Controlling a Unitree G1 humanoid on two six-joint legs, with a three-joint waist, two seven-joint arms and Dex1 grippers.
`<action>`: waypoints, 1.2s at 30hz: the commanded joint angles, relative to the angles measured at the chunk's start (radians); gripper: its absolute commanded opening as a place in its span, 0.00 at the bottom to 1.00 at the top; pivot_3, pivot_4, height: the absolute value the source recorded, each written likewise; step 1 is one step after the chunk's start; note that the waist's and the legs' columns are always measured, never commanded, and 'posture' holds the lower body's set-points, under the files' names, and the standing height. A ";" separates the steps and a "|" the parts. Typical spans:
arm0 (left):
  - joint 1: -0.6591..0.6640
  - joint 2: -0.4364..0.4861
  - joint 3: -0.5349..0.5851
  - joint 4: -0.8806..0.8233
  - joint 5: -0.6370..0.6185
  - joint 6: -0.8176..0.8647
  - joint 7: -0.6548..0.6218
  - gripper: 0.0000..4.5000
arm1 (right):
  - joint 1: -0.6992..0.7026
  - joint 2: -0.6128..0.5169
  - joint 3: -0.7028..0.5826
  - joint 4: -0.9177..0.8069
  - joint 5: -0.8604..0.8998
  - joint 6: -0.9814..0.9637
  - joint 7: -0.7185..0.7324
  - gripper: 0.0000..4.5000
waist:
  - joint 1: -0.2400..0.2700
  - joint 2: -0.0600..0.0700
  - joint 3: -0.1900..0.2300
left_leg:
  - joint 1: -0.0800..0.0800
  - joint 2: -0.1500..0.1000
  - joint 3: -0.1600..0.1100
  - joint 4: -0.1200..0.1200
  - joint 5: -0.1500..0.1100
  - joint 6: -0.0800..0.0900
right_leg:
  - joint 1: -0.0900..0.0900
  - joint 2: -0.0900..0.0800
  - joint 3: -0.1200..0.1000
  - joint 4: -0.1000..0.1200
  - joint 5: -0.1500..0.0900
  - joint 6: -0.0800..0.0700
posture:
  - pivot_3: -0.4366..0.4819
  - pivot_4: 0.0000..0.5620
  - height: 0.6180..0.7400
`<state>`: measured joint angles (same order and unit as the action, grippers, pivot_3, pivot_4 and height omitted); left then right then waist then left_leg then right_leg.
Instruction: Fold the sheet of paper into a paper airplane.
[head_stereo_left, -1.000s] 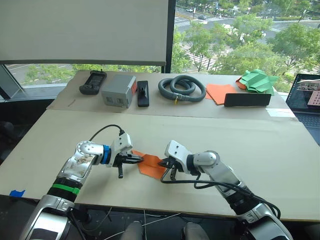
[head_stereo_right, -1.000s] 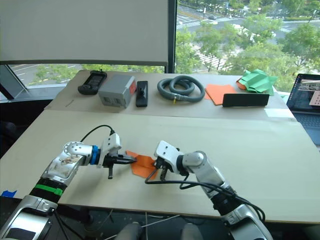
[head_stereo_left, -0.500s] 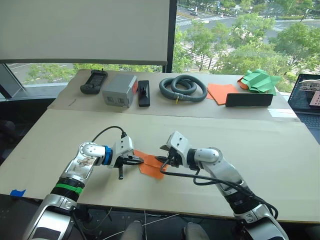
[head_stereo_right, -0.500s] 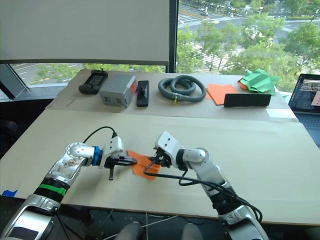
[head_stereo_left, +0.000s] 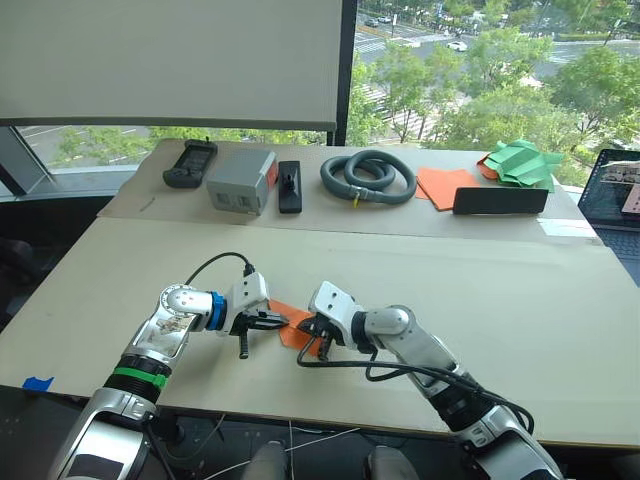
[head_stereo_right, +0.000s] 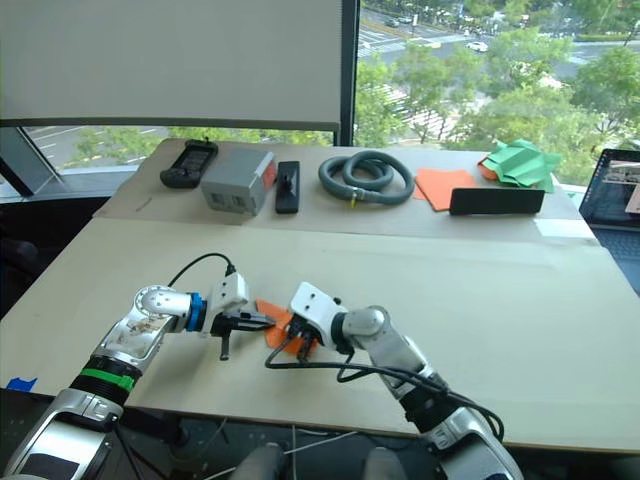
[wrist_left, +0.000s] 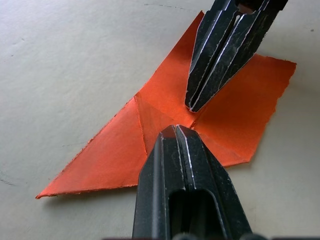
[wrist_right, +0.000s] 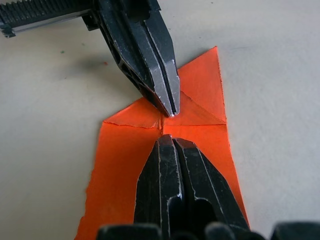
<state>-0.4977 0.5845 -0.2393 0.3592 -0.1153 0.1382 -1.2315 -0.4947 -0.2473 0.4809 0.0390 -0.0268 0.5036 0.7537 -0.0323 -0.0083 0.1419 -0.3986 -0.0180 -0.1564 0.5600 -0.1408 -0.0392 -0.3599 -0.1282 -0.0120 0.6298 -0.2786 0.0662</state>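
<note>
Both tools, left (wrist_left: 187, 135) and right (wrist_right: 172, 145), have fingers pressed together, tips meeting nose to nose on the sheet of paper (wrist_left: 150, 120), lying flat near the counter's (head_stereo_left: 500, 300) front edge. Judging by its few creases and folded corners, most folding remains

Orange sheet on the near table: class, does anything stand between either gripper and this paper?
Nothing visible does. The left gripper and the right gripper both have their shut jaws tip-down on the sheet, meeting nose to nose near its centre creases. The table beside them is bare.
</note>
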 joint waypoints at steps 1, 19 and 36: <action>0.003 -0.009 -0.024 -0.009 0.027 0.019 0.009 0.00 | 0.004 -0.008 0.019 0.039 -0.020 0.048 0.003 0.01 | 0.003 0.000 0.000 | 0.000 0.000 0.000 0.000 0.000 0.000 | 0.000 0.000 0.000 0.000 0.000 0.000 | 0.48 0.27 0.69; -0.019 -0.021 -0.123 0.133 0.136 -0.028 0.008 0.00 | 0.037 -0.062 0.068 0.032 -0.044 0.175 0.011 0.01 | 0.016 0.007 -0.024 | 0.001 0.000 0.000 0.001 0.000 0.000 | 0.003 0.000 0.000 0.000 -0.003 0.000 | 0.48 0.27 0.69; -0.007 -0.011 -0.127 0.148 0.138 -0.030 0.002 0.00 | 0.209 -0.234 0.045 -0.159 -0.027 0.281 -0.003 0.01 | 0.018 0.006 -0.034 | 0.003 0.000 0.001 0.001 -0.002 -0.002 | 0.005 -0.002 0.000 -0.001 -0.008 0.000 | 0.48 0.27 0.69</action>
<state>-0.5442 0.5466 -0.3217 0.4339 -0.0491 0.0889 -1.2256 -0.3599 -0.4257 0.4952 -0.2020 -0.0252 0.6839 0.7485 -0.0143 -0.0018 0.1074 -0.3963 -0.0182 -0.1552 0.5606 -0.1425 -0.0418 -0.3550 -0.1307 -0.0124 0.6288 -0.2865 0.0660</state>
